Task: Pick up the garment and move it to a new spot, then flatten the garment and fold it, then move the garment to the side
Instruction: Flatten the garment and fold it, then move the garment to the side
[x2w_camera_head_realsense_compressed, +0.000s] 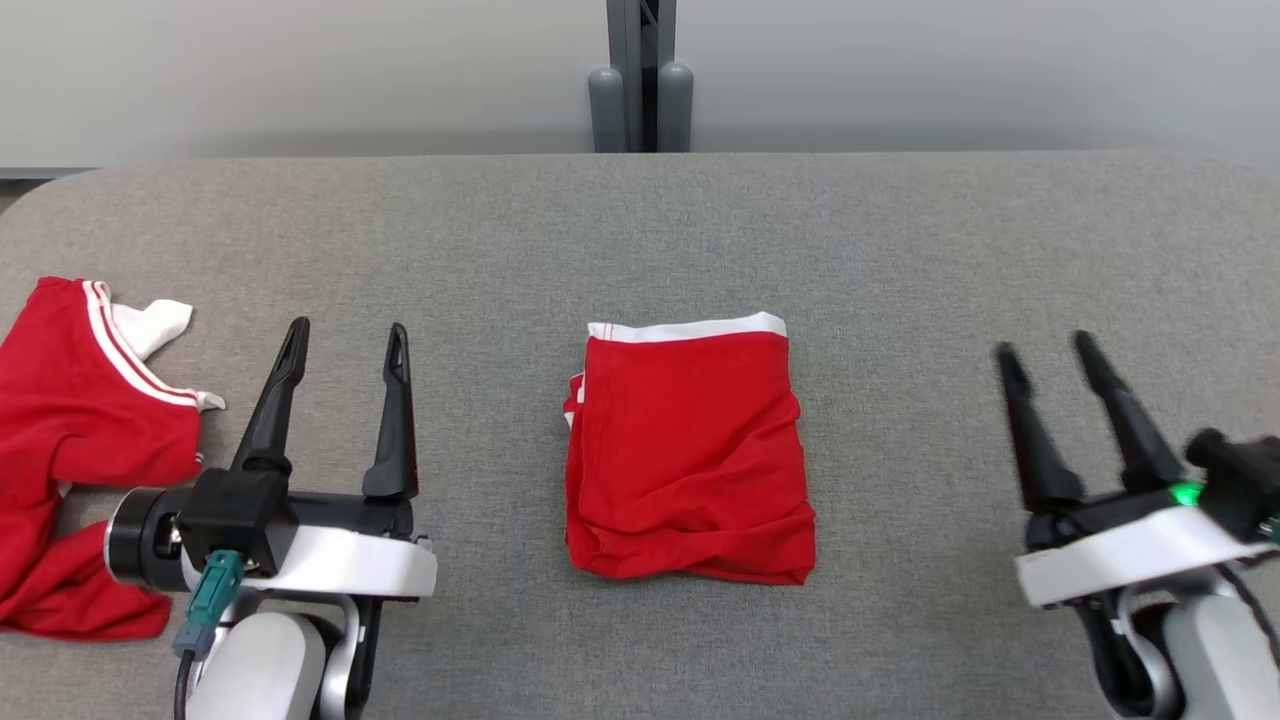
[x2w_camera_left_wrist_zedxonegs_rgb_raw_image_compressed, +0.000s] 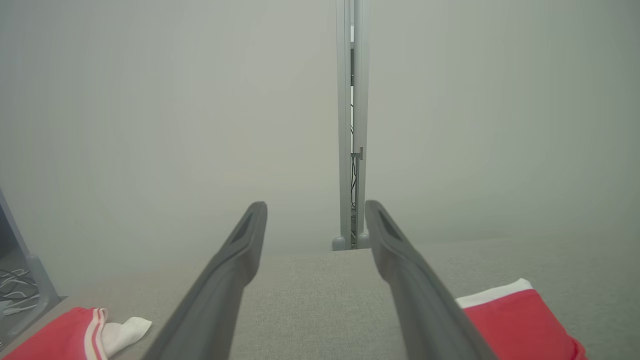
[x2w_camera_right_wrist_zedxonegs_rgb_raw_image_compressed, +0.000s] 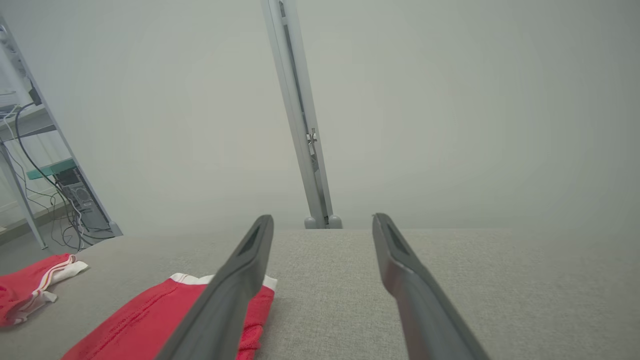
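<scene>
Folded garment (x2w_camera_head_realsense_compressed: 690, 455) lies on table (x2w_camera_head_realsense_compressed: 900, 230)

Head looks down; wrists low, forward; all share garment (x2w_camera_head_realsense_compressed: 690, 450).

- No word, number, brand mark or sign can be read in any of the views.
- The folded red knit-cloth garment with a white band along its far edge (x2w_camera_head_realsense_compressed: 690, 450) lies with plain red cloth uppermost (anything inside the folds is hidden).
- The crumpled red garment with red-and-white striped trim (x2w_camera_head_realsense_compressed: 70, 430), at the left end of the grey fabric-covered table (x2w_camera_head_realsense_compressed: 900, 250), has stripes and a white sleeve piece on view, with no legible lettering.
- The dark box-shaped computer case (x2w_camera_right_wrist_zedxonegs_rgb_raw_image_compressed: 80, 197) on the floor beyond the table is too small and blurred to read any marking.
</scene>
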